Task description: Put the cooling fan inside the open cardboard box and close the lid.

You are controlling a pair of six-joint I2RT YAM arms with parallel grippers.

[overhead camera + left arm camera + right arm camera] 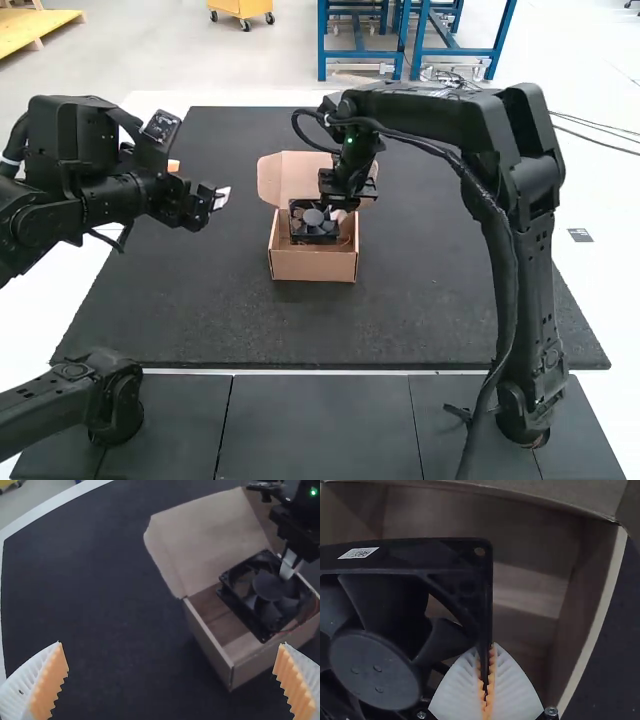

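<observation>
Counter (150,300) centre: right gripper (486,677) clamped on tilted fan (312,220) over box (312,262), left gripper (218,195) apart; release risks fan wedging askew.

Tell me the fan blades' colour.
Black; the square black plastic cooling fan shows best in the left wrist view.

Black rubber mat (200,300) over white tabletop (30,320)
</observation>
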